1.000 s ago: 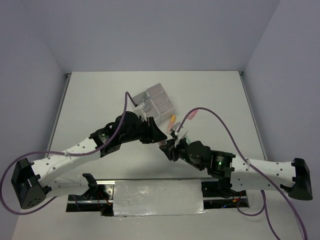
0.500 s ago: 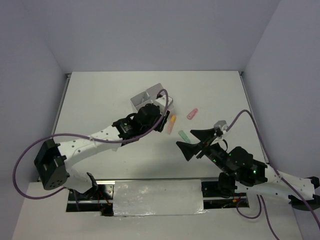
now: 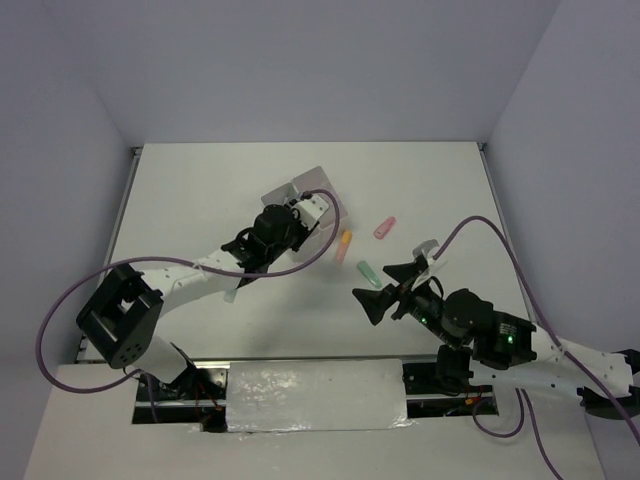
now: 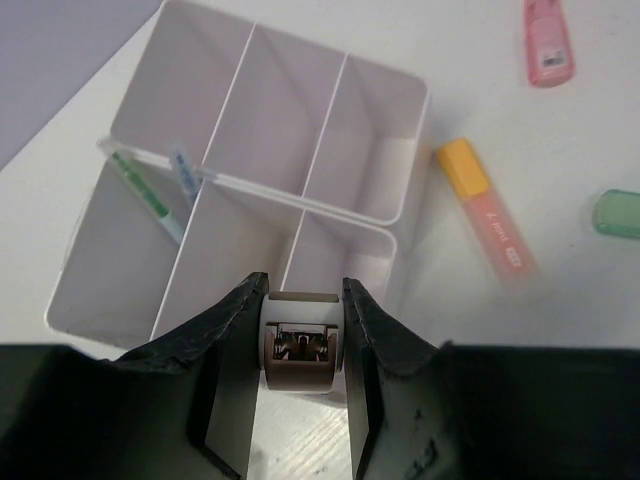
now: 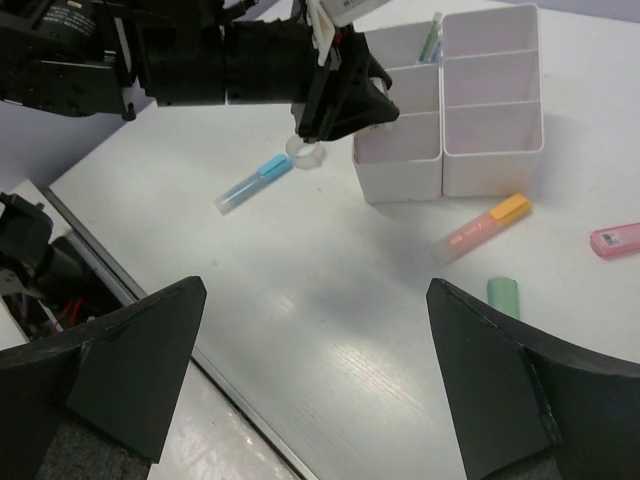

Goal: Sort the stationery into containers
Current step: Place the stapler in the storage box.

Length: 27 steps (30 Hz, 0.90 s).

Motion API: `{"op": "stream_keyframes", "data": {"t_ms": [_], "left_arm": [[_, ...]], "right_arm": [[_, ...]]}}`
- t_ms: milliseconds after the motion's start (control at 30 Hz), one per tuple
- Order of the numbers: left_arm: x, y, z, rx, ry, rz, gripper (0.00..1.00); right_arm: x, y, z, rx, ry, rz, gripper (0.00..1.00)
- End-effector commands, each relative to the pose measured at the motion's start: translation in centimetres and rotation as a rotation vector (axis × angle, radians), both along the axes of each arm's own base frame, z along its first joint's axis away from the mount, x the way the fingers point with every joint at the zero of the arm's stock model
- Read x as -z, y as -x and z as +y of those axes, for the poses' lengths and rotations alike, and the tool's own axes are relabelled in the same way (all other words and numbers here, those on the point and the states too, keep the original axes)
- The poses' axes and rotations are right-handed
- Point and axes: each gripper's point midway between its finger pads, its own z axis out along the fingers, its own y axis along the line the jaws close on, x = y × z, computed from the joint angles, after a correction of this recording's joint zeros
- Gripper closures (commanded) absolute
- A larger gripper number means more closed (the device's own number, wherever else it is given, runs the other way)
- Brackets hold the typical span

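My left gripper (image 4: 303, 400) is shut on a small tape roll (image 4: 303, 345), held just over the near wall of the white organiser (image 4: 400, 150). From above, this gripper (image 3: 303, 213) covers part of the organiser (image 3: 318, 180). One compartment holds thin green and blue pens (image 4: 150, 190). An orange-capped pink highlighter (image 3: 345, 241), a pink piece (image 3: 385, 227) and a green piece (image 3: 366, 270) lie on the table right of the organiser. A blue highlighter (image 5: 252, 183) lies left of it. My right gripper (image 3: 385, 283) hangs open and empty, near the green piece (image 5: 502, 297).
The left arm (image 3: 190, 275) stretches across the table's left half. Its purple cable (image 3: 60, 310) loops out beside it. A foil-covered strip (image 3: 315, 397) and the arm bases run along the near edge. Grey walls stand on three sides.
My left arm has swung back to the organiser with the tape roll. My right gripper has opened wide and moved slightly right and up, still near the green piece.
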Motion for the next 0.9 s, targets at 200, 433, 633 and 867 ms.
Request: {"op": "stream_keyframes", "data": {"t_ms": [200,433,633,867], "left_arm": [[-3.9,-0.8,-2.8,0.14,0.12,-0.151,1.0],[-2.1,-2.0,-2.2,0.137,0.136,-0.115,0.88],[-0.4,-1.7,-2.5,0.15,0.153,-0.077,0.76],[-0.4,-1.2,-2.2,0.141,0.185,-0.078,0.49]], "right_arm": [[0.2,-0.2,0.9,0.002,0.027,0.006,0.0],[0.4,-0.2,0.9,0.002,0.033,0.01,0.0],[0.2,-0.4,0.6,0.014,0.023,0.006,0.0],[0.6,-0.5,0.9,0.02,0.039,0.011,0.0]]}}
